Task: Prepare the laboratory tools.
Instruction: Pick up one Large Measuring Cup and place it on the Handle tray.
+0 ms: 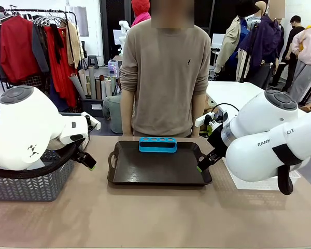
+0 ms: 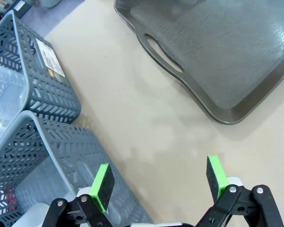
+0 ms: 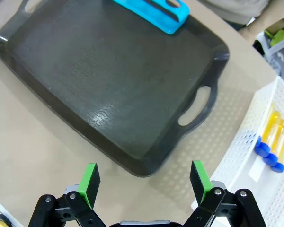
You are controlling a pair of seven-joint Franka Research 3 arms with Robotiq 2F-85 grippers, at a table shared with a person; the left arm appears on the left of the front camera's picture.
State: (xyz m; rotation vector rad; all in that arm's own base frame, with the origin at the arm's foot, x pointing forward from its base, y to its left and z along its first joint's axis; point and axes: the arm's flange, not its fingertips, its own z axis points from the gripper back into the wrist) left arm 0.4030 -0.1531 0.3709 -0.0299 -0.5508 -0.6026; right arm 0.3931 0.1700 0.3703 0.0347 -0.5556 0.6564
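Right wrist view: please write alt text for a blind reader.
The right gripper, jaws open, hovers over the table at the edge of a dark tray. A blue rack sits at the tray's far end; yellow blue-capped tubes lie in a white mesh basket beside the tray.

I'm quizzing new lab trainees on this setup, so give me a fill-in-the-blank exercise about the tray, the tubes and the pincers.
The rack on the dark tray is ____ in colour. The blue-capped yellow tubes lie in a ____ mesh basket. The rack's holes are all ____. The left pincer and the right pincer are both ____.
Missing words: blue; white; empty; open.
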